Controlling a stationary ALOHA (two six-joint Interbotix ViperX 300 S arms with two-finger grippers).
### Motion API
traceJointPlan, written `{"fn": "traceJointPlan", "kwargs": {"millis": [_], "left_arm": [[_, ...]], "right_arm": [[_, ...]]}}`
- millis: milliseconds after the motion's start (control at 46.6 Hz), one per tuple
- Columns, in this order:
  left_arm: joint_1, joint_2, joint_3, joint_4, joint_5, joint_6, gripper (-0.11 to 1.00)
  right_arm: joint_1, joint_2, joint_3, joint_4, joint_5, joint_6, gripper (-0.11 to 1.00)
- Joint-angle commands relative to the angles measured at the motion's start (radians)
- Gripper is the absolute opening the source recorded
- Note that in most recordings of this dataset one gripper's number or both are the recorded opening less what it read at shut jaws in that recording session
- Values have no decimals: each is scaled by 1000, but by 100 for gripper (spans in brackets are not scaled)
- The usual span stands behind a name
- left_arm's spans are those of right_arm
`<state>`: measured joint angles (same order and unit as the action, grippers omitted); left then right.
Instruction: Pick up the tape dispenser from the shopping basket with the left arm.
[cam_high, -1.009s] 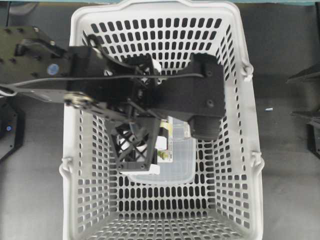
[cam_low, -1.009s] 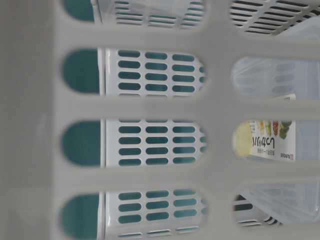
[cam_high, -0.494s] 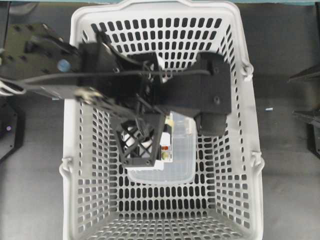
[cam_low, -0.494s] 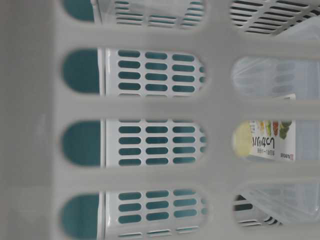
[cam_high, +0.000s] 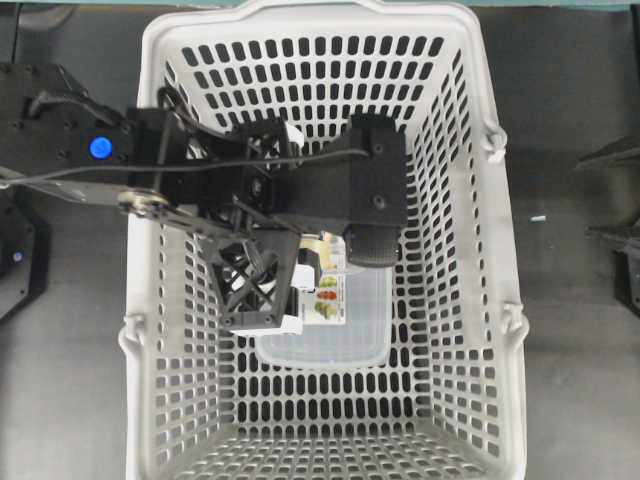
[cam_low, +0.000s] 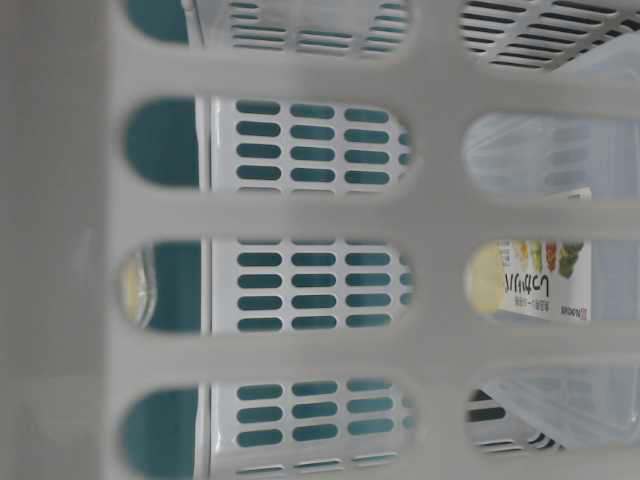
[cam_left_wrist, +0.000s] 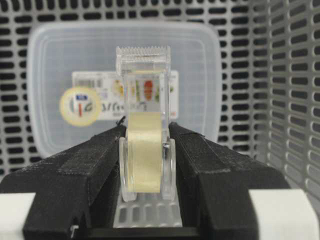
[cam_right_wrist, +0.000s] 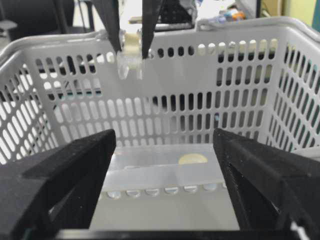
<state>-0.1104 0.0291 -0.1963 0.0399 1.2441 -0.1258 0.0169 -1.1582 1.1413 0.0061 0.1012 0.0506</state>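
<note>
You get even, soft light with no hard shadows. Your table-level view is filled by the basket (cam_low: 300, 215) wall, badly out of focus. The overhead view is sharp. In the right wrist view the near fingers (cam_right_wrist: 55, 175) are blurred and the background glares.

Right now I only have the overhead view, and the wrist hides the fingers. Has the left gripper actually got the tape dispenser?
Observer: Yes. In the left wrist view the left gripper is shut on the tape dispenser, with one finger on each side of the roll.
Operator: Is it off the basket floor?
Observer: Yes. The right wrist view shows it hanging near the rim of the shopping basket, well above the lidded plastic box on the floor.
Operator: And the right gripper?
Observer: The right gripper is wide open and empty.
</note>
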Motion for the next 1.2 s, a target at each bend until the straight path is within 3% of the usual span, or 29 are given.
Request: {"fn": "traceJointPlan", "kwargs": {"millis": [0,1181], "left_arm": [[-3,-29,-11,5,-11,3,28],[-8,-17,5,5,-40,9,28]], "right_arm": [[3,5,-6,3,-9,2,75],[3,5,9,3,-9,0,76]]}}
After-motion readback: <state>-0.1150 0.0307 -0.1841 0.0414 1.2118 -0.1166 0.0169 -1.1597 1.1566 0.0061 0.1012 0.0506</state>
